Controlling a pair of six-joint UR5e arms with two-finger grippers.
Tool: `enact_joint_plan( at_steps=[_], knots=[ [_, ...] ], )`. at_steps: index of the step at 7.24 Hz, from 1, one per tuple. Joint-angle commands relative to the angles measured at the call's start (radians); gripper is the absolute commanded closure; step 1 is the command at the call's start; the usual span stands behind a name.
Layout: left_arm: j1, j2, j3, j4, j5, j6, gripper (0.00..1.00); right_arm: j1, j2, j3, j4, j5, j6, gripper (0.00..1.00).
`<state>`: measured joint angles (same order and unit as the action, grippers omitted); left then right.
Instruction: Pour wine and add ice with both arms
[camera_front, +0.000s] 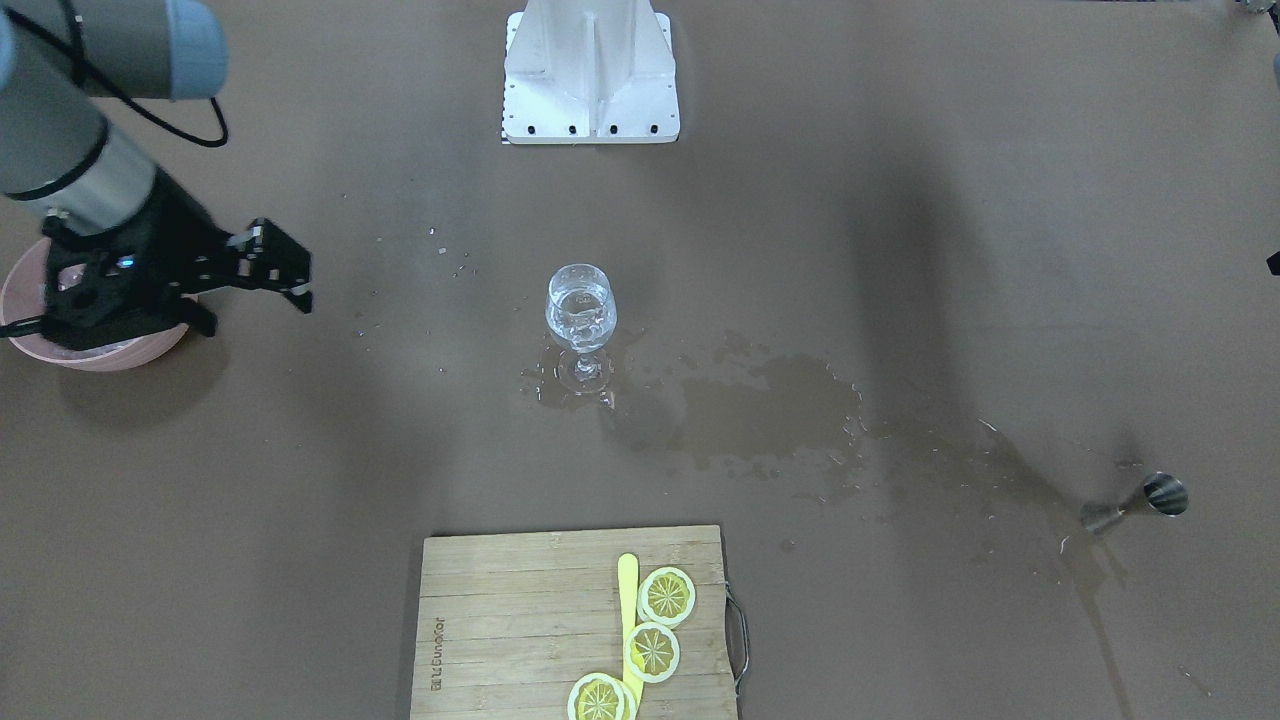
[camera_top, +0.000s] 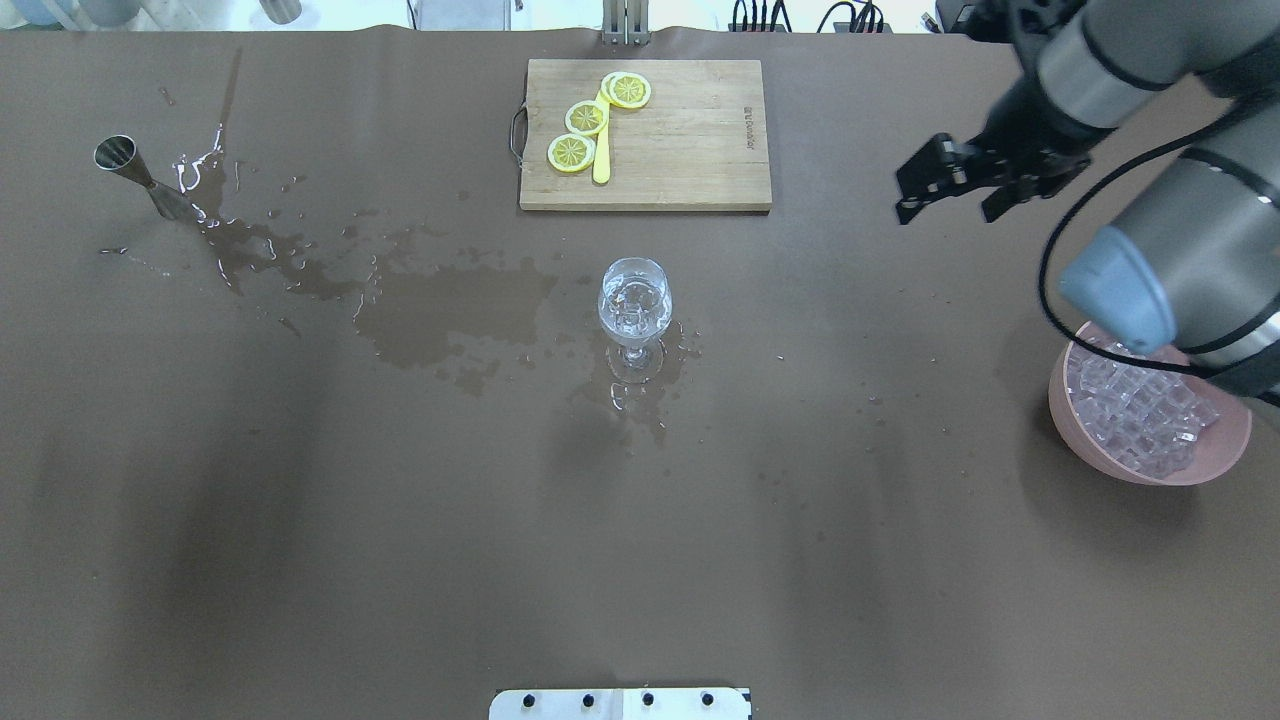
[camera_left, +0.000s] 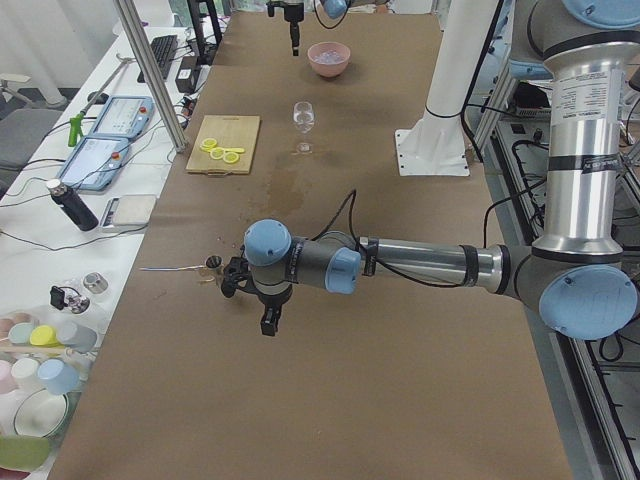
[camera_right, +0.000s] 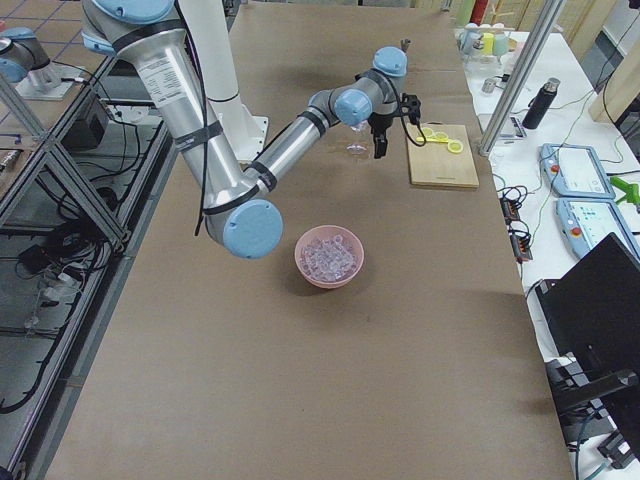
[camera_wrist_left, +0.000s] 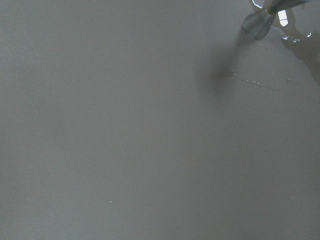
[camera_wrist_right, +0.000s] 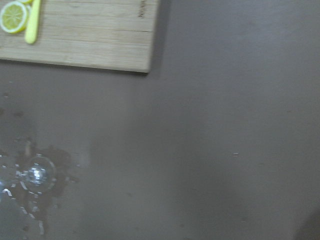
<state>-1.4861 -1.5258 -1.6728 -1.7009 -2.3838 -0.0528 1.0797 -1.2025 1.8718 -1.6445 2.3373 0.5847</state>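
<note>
Overhead exterior view: two arms are counted, though only the right arm (camera_top: 1180, 240) is seen there. The left arm (camera_left: 400, 262) is shown in the exterior left view alone. One wine glass (camera_top: 635, 305) is stood upright near the middle of the table (camera_top: 300, 550), on a wet patch. The wine (camera_top: 634, 312) is seen inside its bowl as a clear, colourless fill. The ice (camera_top: 1140, 410) is heaped as many small whitish cubes in one pink bowl (camera_top: 1150, 472) at the robot's right, partly hidden by the arm.

One metal jigger (camera_top: 135, 175) is stood upright at the far left beside dark wet stains (camera_top: 440, 310). One cutting board (camera_top: 680, 135) is set with three lemon slices (camera_top: 571, 152) and one yellow utensil (camera_top: 601, 150).

The right gripper (camera_top: 945, 205) is held above the table between board and bowl, its fingers spread wide and nothing gripped. The left gripper (camera_left: 268, 322) is held near the jigger; it is wide open.
</note>
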Motion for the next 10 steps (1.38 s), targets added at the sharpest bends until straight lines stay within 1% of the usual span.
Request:
enact_joint_plan(
  at_steps=[1, 2, 3, 4, 5, 6, 7, 8, 9, 10],
  knots=[
    [0.0, 0.015, -0.001, -0.005, 0.006, 0.005, 0.02, 0.214, -0.168, -0.099, -0.001, 0.017, -0.358, 0.0],
    [0.001, 0.019, 0.005, -0.005, 0.006, 0.005, 0.02, 0.306, -0.213, -0.176, 0.0, 0.001, -0.513, 0.0],
    [0.001, 0.021, 0.01, -0.006, 0.006, 0.008, 0.02, 0.4, -0.245, -0.263, -0.001, 0.019, -0.686, 0.0],
    [-0.003, 0.024, -0.002, -0.014, 0.006, 0.008, 0.02, 0.425, -0.296, -0.284, -0.001, 0.002, -0.719, 0.0],
    [-0.003, 0.063, -0.007, -0.082, 0.008, 0.008, 0.02, 0.442, -0.31, -0.296, -0.001, -0.012, -0.723, 0.0],
    [-0.002, 0.125, 0.007, -0.177, 0.006, 0.001, 0.02, 0.442, -0.331, -0.299, 0.005, -0.021, -0.73, 0.0],
    [-0.003, 0.151, 0.054, -0.259, 0.02, 0.007, 0.02, 0.441, -0.328, -0.298, 0.006, -0.045, -0.73, 0.0],
    [-0.003, 0.145, 0.086, -0.281, 0.053, -0.005, 0.02, 0.44, -0.325, -0.298, 0.003, -0.058, -0.726, 0.0],
    [-0.005, 0.148, 0.079, -0.275, 0.046, -0.005, 0.02, 0.44, -0.331, -0.29, 0.012, -0.072, -0.717, 0.0],
    [-0.026, 0.133, 0.077, -0.266, 0.016, -0.007, 0.02, 0.442, -0.333, -0.289, 0.011, -0.064, -0.715, 0.0]
  ],
)
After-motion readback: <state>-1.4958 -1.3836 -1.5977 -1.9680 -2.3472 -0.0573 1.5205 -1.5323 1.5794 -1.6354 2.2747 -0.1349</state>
